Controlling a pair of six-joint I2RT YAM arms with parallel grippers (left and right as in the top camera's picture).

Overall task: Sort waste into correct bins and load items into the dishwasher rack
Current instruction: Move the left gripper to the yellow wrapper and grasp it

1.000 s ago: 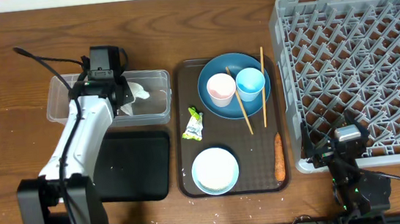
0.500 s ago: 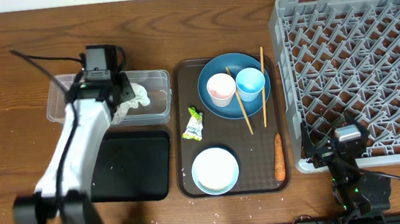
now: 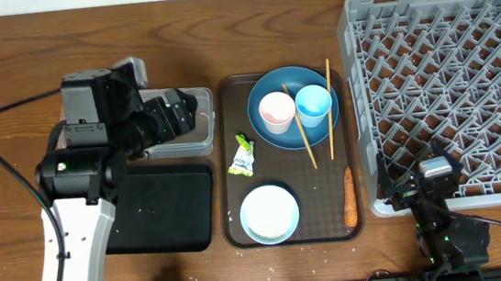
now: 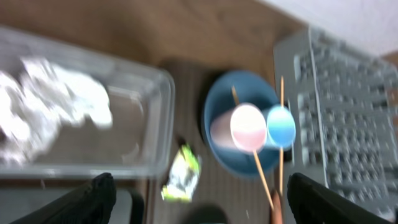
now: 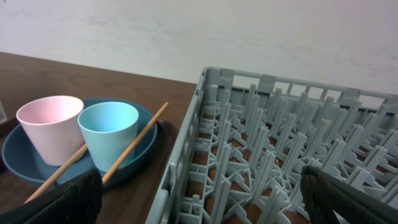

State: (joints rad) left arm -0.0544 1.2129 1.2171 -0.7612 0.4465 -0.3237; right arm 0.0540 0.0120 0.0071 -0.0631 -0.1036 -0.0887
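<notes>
My left gripper [image 3: 171,117] hangs open and empty above the clear tub [image 3: 200,138]. A crumpled white napkin [image 4: 50,112] lies loose in that tub [image 4: 158,124], clear of the fingers. Below the gripper [image 4: 202,205] lies the green-and-white wrapper [image 4: 182,174] [image 3: 243,157] on the brown tray. The dark-blue plate [image 3: 297,127] carries the pink cup [image 3: 276,110], the light-blue cup [image 3: 313,103] and two chopsticks [image 3: 328,105]. The light-blue bowl [image 3: 270,214] and the carrot [image 3: 349,196] lie at the tray's near end. My right gripper [image 5: 205,205] stands open and empty at the near left corner of the grey rack [image 5: 280,143].
The black tray [image 3: 164,204] lies just in front of the clear tub, under the left arm. The brown serving tray [image 3: 286,169] sits between the bins and the dishwasher rack [image 3: 452,84]. Scattered white grains dot the table's front edge.
The left gripper has opened and let the napkin drop into the clear tub, then lifted up and swung toward the brown tray. The right arm has not moved.
</notes>
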